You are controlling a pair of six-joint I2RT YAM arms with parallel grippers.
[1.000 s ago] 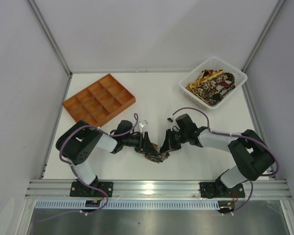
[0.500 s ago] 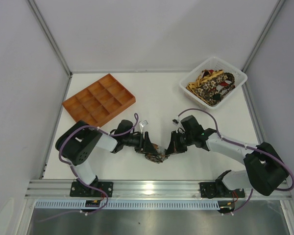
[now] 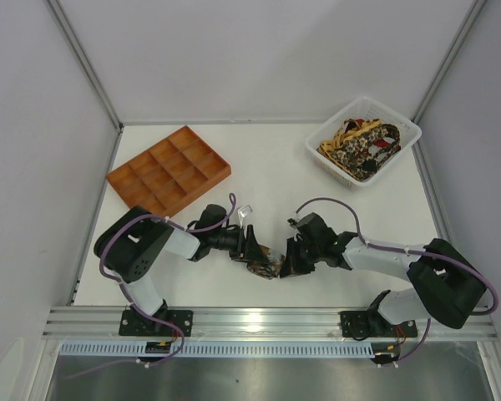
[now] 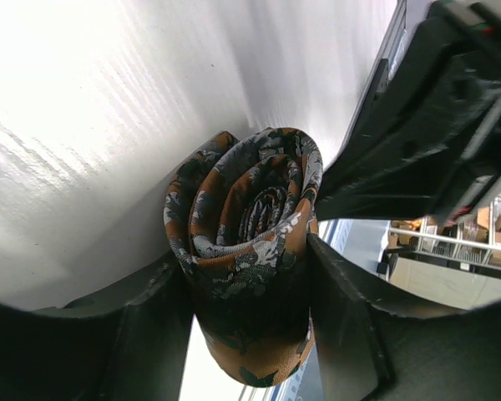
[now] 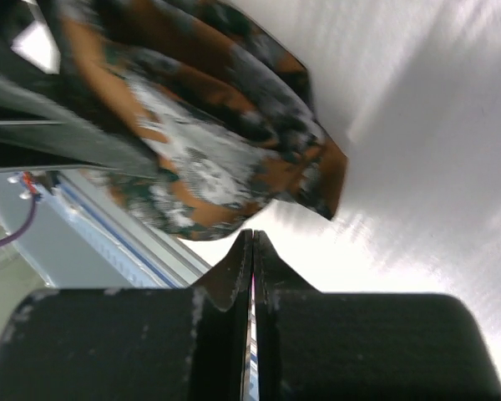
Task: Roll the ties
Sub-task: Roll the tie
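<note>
Rust-orange, black and grey patterned fabric necktie (image 4: pixel 250 225), coiled, pinched in my left gripper (image 4: pixel 249 288); right gripper (image 5: pixel 252 244) pressed together, empty. Risk: slackened pinch lets coil unwind.

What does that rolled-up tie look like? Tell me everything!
The rolled tie looks like soft woven fabric, rust-orange with black and pale grey swirly patterns. It is wound into a snug spiral, like a snail shell, with a pointed tip sticking out. The left gripper holds it, one of its jaws pressing each side, near the front edge of the white table.
</note>
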